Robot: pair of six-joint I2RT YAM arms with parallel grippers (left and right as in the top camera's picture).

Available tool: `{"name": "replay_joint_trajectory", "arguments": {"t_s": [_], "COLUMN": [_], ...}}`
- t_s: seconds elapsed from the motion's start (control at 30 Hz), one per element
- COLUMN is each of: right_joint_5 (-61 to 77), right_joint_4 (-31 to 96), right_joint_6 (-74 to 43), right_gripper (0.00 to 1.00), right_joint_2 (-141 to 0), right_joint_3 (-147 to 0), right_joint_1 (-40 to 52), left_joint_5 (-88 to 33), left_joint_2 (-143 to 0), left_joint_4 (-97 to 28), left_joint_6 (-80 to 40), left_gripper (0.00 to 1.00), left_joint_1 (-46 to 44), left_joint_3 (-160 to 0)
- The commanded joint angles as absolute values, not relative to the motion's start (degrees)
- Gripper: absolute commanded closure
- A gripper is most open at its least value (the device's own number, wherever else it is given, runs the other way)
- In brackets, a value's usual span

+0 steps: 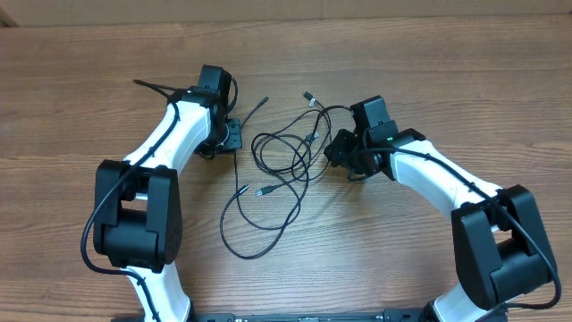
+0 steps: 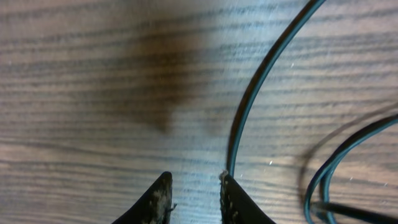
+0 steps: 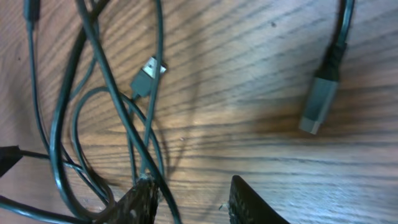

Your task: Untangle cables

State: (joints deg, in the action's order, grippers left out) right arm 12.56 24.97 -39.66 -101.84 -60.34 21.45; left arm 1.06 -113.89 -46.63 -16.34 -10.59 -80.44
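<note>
Thin black cables lie tangled at mid brown wood-grain counter. Left pincer: narrowly released, empty, one strand touching a fingertip. Right pincer: released, strands crossing one finger, none gripped. Recommendation: isolate a single strand before clenching, then draw outward slowly.

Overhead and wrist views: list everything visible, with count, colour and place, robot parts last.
cables: a few, exact count unclear, thin black, tangled in loops mid-table
USB plugs: a few, silver-tipped, among the loops
grey connector: one, on a black cord end, apart from the loops
table: one, brown wood grain, under everything
left arm, right arm: white and black, either side of the tangle
left gripper: black, jaws slightly apart, a cable beside one finger
right gripper: black, jaws apart, at the tangle
</note>
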Motion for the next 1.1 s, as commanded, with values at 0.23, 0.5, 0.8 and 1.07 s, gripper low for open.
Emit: {"name": "replay_joint_trajectory", "arguments": {"t_s": [0.23, 0.5, 0.8, 1.07], "right_joint_5": [8.38, 8.40, 17.87, 24.67], "right_joint_4": [22.33, 21.89, 24.12, 25.61], "right_joint_6": [-40.71, -40.71, -34.17, -30.98], "right_gripper": [0.76, 0.83, 0.96, 0.96], "right_joint_2": [-104.57, -104.81, -103.55, -89.93], "right_joint_3": [-60.05, -60.05, -61.01, -63.88], "right_joint_1": [23.51, 23.51, 22.52, 21.63], "left_joint_5": [0.43, 0.43, 0.40, 0.43], "left_joint_2": [-113.91, -113.91, -113.91, -113.91], "left_joint_4": [-45.34, -45.17, -45.17, -44.97], "left_joint_6": [-16.75, -16.75, -16.73, -16.73], "left_gripper": [0.73, 0.73, 0.67, 0.61], "left_joint_1": [-10.24, -10.24, -10.24, -10.13], "left_joint_3": [-80.62, -80.62, -80.62, -80.62]}}
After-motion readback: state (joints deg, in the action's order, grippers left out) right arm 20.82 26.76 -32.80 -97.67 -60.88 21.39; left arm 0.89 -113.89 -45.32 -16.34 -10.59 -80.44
